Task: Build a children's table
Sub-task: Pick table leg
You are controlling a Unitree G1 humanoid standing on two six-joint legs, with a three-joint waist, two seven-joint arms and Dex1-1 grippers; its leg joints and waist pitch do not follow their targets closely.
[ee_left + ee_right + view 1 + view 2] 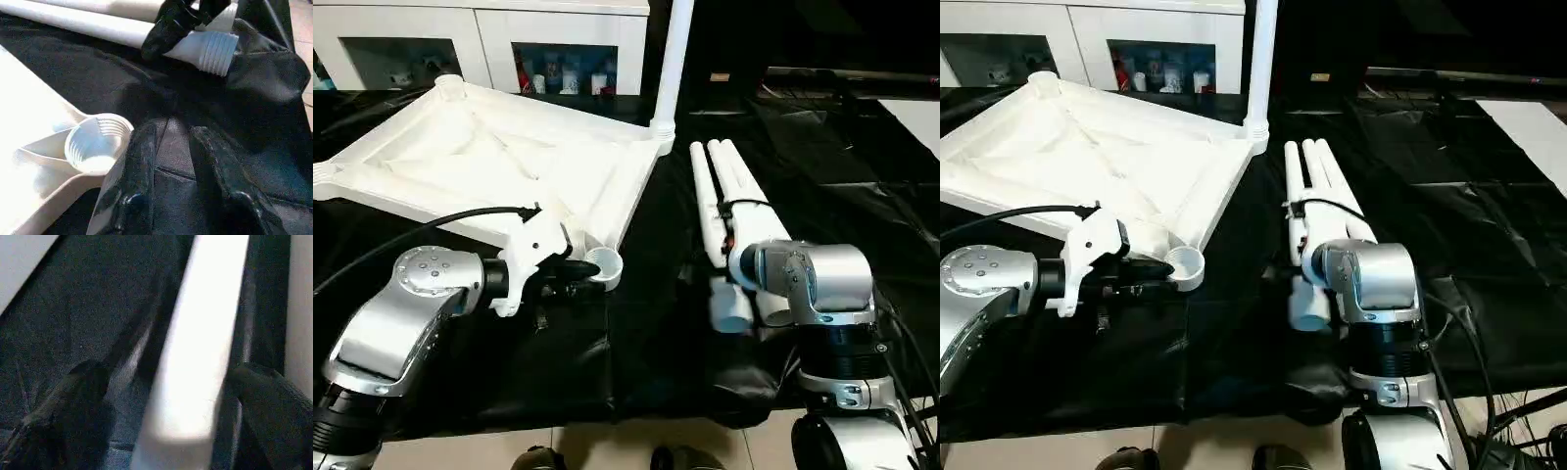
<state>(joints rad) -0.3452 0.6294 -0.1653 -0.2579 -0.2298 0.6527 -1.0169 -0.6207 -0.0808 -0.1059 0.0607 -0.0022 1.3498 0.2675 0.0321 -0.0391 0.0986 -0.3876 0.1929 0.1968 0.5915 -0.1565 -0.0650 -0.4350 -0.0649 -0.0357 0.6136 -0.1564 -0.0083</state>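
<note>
Children's table top (499, 162), white and ribbed, is seen lying underside up on the left of the black-draped worktop (822, 206), with one leg (674, 59) already standing upright in its far corner socket. The near corner socket (604, 264) is empty and threaded, and the left hand (178, 147) is held just beside it, its fingers narrowly parted and gripping nothing. To the right, three loose legs (729, 196) are laid side by side on the cloth, well apart from the top. The right hand (166, 396) is placed astride the near end of one of them, a finger on either side; whether it is clamped cannot be told. By this showing one leg of four is fitted and three remain. Open cloth is left between top and legs, while the worktop's near edge lies close behind both forearms
</note>
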